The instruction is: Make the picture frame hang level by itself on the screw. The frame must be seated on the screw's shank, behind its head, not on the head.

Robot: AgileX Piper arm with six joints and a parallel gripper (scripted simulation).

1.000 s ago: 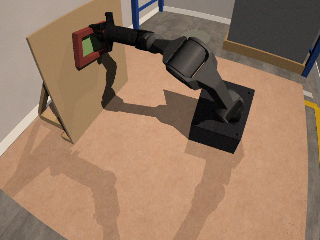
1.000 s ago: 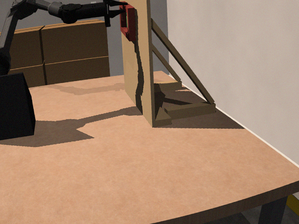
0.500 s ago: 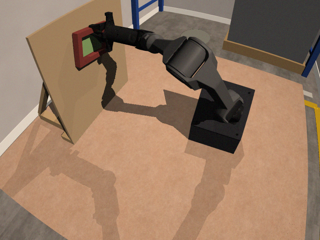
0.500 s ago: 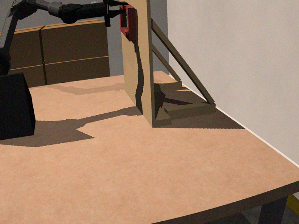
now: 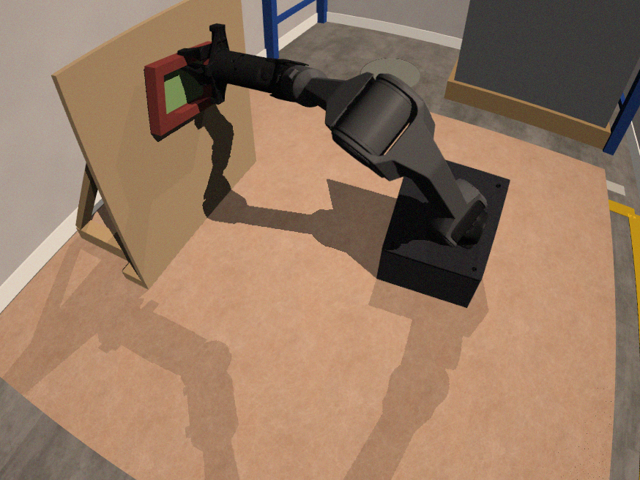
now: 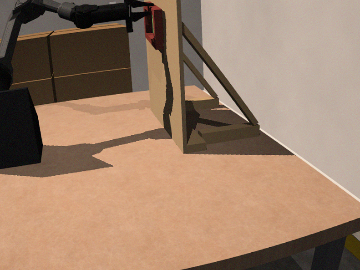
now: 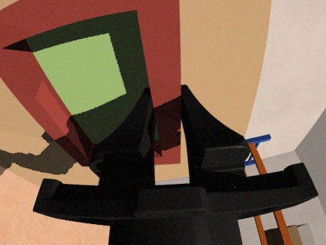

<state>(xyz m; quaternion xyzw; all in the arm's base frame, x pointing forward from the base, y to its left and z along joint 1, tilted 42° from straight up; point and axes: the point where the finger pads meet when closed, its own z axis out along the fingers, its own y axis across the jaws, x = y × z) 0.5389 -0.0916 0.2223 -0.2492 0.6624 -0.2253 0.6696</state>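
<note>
Up on the tabletop (image 6: 186,210) stands the tall brown board (image 5: 129,170), propped from behind by slanted braces, and it takes up the upper left of the top view. Next in size, the dark arm (image 5: 372,118) reaches from its black base block (image 5: 490,216) straight across toward the board's upper part. And there's the red picture frame (image 5: 154,98) with its green centre, held high against the board face and, from the side, looking very close to it or touching. The tool (image 6: 143,10) is clamped on the frame's top rail, one finger (image 7: 130,128) over the inner edge and the other outside it. Here's what matters: the frame lies dead ahead of the tool, between it and the board, so any seating move runs along the arm's own line, into the board and then down. The screw is nowhere to be seen, hidden behind the frame, so whether it sits on the shank cannot be told. From above, the frame looks tilted against the board's edges, its far end lower.
</note>
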